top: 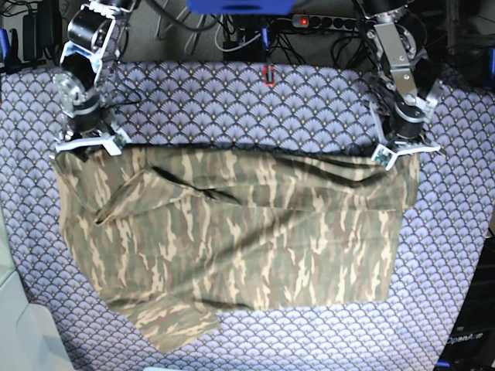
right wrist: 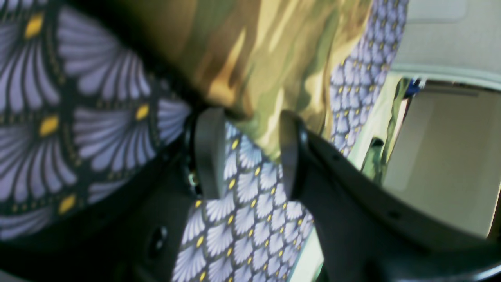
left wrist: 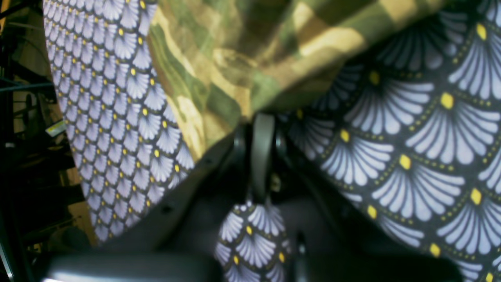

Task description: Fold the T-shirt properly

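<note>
One fold laid — shirt (top: 232, 239) doubled toward the cloth's (top: 232, 93) near edge. Left gripper (left wrist: 261, 129) pinches one corner; right gripper (right wrist: 250, 152) stands open. Sleeves and further folds remain.

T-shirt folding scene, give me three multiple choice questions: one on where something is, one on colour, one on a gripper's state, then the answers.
1. Where do the two grippers sit relative to the T-shirt in the base view?
A. at its far edge, one at each corner
B. both at its near hem
C. both over its middle

2. What print does the T-shirt have?
A. plain red
B. olive, tan and brown camouflage
C. blue stripes

3. How do the right gripper's jaws stand?
A. apart
B. clamped on a cup
C. out of every view

Answers: 1 A, the base view shows the right gripper and the left gripper at the shirt's far corners. 2 B, camouflage streaks against the purple-grey tablecloth. 3 A, the right wrist view shows tablecloth between the two fingers.
</note>
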